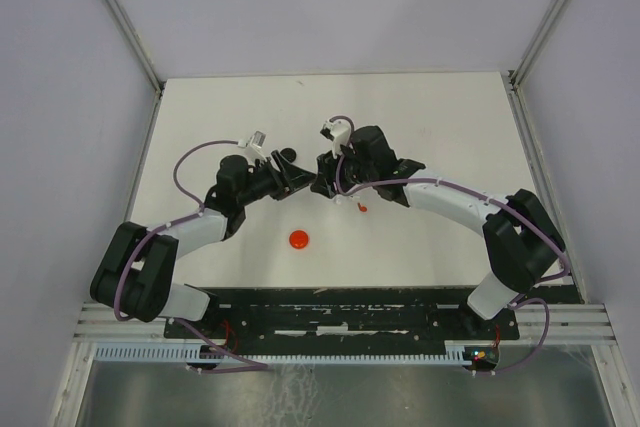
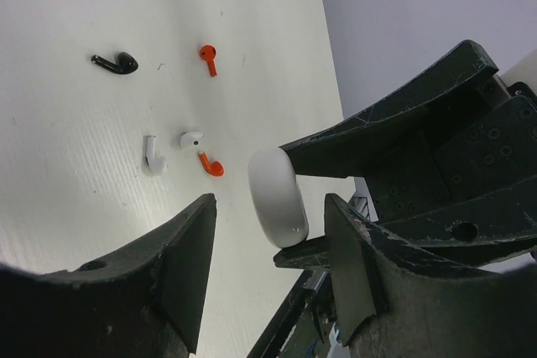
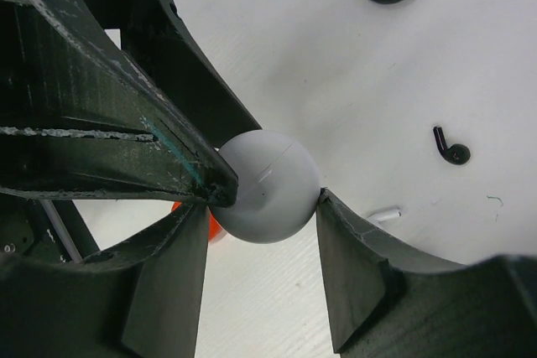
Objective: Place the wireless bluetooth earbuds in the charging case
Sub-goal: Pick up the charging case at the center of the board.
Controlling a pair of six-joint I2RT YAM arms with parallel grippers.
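White round case (image 3: 267,186) in right end effector (image 3: 260,205)

Both arms are bolted to a black base plate (image 1: 400,302), and they look like twins. On the left arm (image 1: 195,232) and right arm (image 1: 450,202) alike, white shells cover the long links nearest the plate, with chunky black housings at the joints. A purple cable (image 1: 178,172) loops along each. Farthest from the plate, the left gripper (image 2: 268,207) and right gripper (image 3: 262,207) carry dark wedge-shaped fingers (image 3: 361,291), scuffed pale at the edges, with small screw holes (image 2: 457,228) behind.
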